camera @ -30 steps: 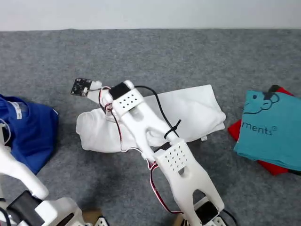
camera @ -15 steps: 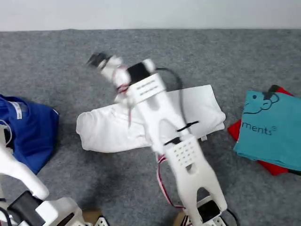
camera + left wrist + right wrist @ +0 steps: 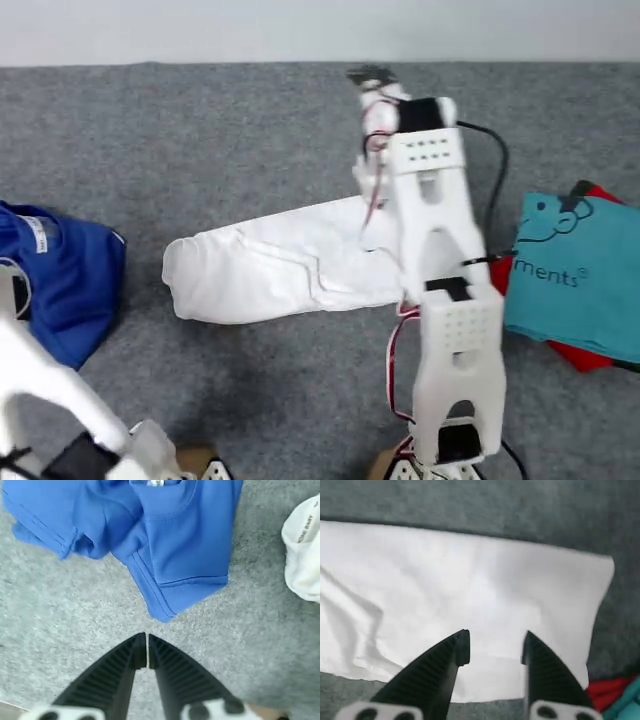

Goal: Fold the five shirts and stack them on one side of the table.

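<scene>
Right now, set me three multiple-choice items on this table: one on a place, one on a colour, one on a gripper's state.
1. The teal shirt lies: A on bare table; B on the red shirt; C in a basket.
2. The crumpled shirt ahead of the left gripper is: A yellow; B black; C blue.
3. The right gripper, over the white shirt, is: A open and empty; B shut on the shirt; C shut on a hanger.

Key: 1 B, red edges stick out from under the teal cloth. 2 C, the left wrist view shows blue cloth. 3 A, its fingers stand apart with nothing between them.
</scene>
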Motion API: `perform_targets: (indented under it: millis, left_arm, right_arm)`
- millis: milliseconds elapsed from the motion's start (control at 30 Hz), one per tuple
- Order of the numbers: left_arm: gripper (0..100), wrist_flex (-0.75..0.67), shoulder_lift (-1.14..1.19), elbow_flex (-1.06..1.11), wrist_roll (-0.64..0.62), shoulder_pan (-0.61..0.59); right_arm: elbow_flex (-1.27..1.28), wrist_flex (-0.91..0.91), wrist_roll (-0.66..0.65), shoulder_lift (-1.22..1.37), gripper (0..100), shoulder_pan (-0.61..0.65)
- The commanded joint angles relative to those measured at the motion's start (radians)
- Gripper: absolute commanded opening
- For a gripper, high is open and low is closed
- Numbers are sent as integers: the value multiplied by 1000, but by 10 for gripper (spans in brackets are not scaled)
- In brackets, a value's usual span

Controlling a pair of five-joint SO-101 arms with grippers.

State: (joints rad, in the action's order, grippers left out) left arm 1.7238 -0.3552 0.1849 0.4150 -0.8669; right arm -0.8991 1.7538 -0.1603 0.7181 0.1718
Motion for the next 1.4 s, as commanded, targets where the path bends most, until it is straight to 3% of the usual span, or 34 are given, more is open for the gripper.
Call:
perform_targets:
  millis: [0,267,633,900,1367]
  left_arm:
    - [39,29,-68,5,46,6]
    - [39,29,-69,10,57,11]
    - [39,28,-68,10,72,11]
    - [37,28,-68,10,109,9]
    - [37,28,-69,10,109,9]
  right_arm:
    - [20,39,23,-65,230,-70]
    - [21,-5,25,68,230,-162]
    - [17,-48,26,143,230,-185]
    - [-146,22,25,160,230,-236]
    - [-141,38,75,335,215,-157]
